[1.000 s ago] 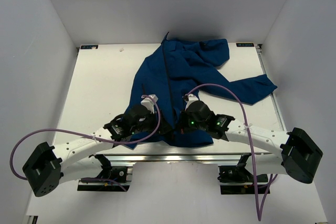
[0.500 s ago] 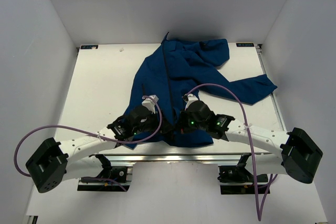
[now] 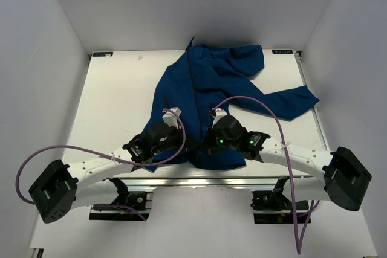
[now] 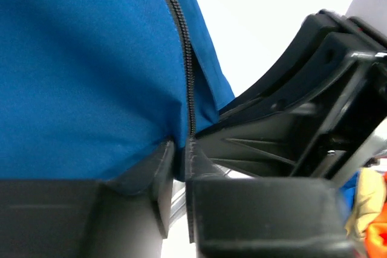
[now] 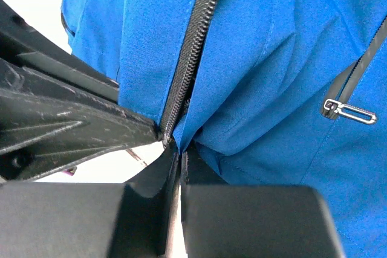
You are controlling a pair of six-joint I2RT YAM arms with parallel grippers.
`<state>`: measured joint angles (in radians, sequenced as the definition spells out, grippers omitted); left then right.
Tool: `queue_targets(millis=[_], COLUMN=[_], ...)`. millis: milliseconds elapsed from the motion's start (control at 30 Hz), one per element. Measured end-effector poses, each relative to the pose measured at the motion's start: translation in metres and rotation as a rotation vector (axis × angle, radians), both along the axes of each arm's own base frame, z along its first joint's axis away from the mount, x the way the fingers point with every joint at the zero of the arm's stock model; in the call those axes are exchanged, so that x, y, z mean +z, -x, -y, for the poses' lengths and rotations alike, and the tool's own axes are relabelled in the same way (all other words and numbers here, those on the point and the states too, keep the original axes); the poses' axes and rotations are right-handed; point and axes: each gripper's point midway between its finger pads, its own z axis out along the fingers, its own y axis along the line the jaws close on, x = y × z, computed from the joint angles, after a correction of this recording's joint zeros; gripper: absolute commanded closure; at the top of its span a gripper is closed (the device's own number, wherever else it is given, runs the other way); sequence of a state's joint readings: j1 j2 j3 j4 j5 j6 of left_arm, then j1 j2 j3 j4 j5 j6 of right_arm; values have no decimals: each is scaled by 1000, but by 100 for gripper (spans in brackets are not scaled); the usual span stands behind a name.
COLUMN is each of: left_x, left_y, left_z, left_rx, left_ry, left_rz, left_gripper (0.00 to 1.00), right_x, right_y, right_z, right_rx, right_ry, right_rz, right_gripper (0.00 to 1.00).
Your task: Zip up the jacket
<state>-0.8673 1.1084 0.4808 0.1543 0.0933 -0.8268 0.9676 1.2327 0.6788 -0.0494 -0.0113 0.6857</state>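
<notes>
The jacket [image 3: 181,89] is spread on the table [image 3: 115,101], centre to far right, and its near hem [image 3: 221,160] has just been pinched by the left gripper [image 4: 181,149], narrowed from wide beside the zipper [image 4: 184,58]. The right gripper [image 5: 178,155] is clamped shut on the hem opposite, so both zip sides are judged held. The long axis is laid near-to-far, collar [image 3: 192,45] pointed far.

- Top view: bright, even, soft shadows; glare strip on rail [image 3: 199,182].
- Wrist views: fingers [image 4: 154,170] up close soft, jacket zipper [image 5: 195,43] just past fingertips sharp, table [image 4: 260,10] blown white.
</notes>
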Motion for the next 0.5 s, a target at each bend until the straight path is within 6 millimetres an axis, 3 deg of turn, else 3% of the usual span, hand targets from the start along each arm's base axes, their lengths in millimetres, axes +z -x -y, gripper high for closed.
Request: queue_targets(millis=[67, 367, 500], left_x=[3, 15, 24], left_y=[-1, 3, 4], left_z=[1, -6, -8], left_rx=[-1, -1, -3], left_ry=[8, 38, 59], left_rz=[10, 57, 84], left_gripper=[100, 100, 100], right_x=[0, 1, 11], right_y=[0, -1, -4], right_z=[0, 2, 9], right_rx=[2, -3, -17], right_ry=[-2, 8, -2], right_rz=[-2, 10, 48], right_gripper=[100, 100, 100])
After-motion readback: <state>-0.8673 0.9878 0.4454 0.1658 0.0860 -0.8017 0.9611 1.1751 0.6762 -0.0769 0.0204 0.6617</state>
